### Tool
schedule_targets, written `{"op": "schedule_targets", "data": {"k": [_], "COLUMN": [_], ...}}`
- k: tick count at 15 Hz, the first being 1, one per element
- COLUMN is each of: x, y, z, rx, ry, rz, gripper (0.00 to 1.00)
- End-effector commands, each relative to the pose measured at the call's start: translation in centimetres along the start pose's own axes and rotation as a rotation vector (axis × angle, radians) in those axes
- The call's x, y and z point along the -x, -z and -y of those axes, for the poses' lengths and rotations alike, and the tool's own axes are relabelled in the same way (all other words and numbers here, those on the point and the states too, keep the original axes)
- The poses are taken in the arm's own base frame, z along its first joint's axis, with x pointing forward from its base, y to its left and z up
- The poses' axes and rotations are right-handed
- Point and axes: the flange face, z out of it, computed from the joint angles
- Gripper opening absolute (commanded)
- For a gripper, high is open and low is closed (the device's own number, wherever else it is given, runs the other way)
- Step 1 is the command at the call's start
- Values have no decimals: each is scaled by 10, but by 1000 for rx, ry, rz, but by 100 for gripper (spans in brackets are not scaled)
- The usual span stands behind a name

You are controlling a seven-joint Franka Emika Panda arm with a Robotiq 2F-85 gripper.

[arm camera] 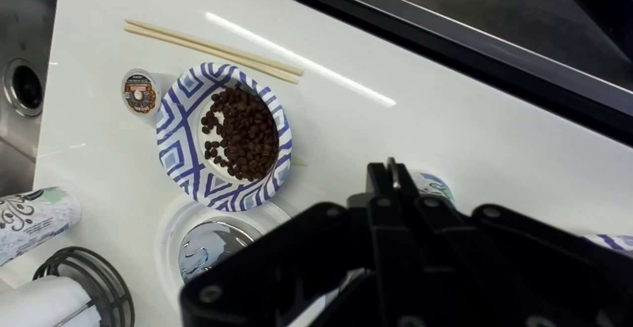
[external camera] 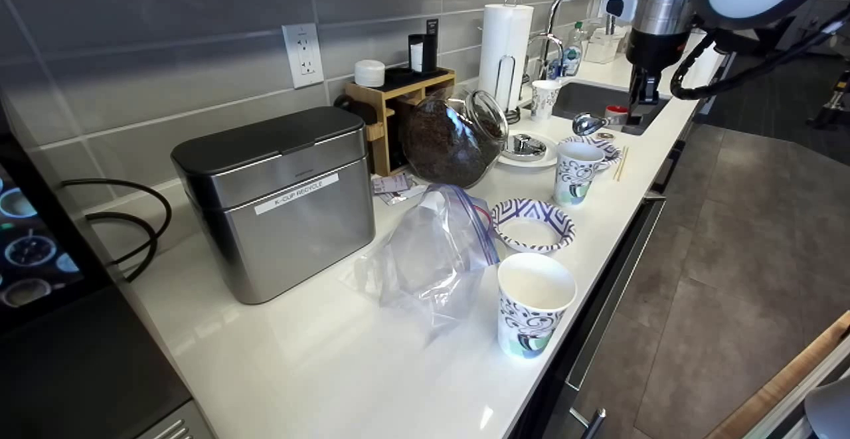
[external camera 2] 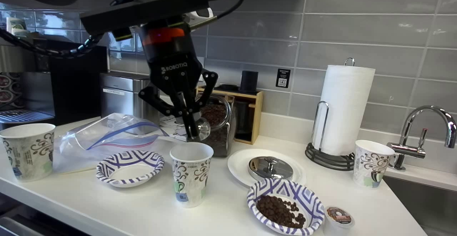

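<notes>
a metal scoop [external camera: 589, 124] is gripped by one end in the closed end effector [arm camera: 391, 173], apparently so its rounded end is left free, above the bench [arm camera: 336, 129] near a paper cup [external camera 2: 191, 179]

black pincer [external camera 2: 192, 131], silver scoop [external camera: 588, 124], blue-and-white geometric-patterned bowl [arm camera: 179, 136], dark brown beans [arm camera: 249, 134], grey tiles [external camera 2: 367, 28]
</notes>
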Motion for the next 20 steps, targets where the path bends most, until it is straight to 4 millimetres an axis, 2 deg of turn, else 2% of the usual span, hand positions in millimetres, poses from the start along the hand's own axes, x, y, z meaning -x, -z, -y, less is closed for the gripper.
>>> {"op": "schedule_targets", "data": {"k": [1,9,15,20], "x": [3,6,-15,-30], "y": [0,-7,-16,-31], "z": [-4,-49,-71,-85], "rx": [-27,-367,-650,-902], "ry": [-69,-313,-357,-353], "rz": [-28,-230,-399,-409], "gripper": [1,1,1,1]}}
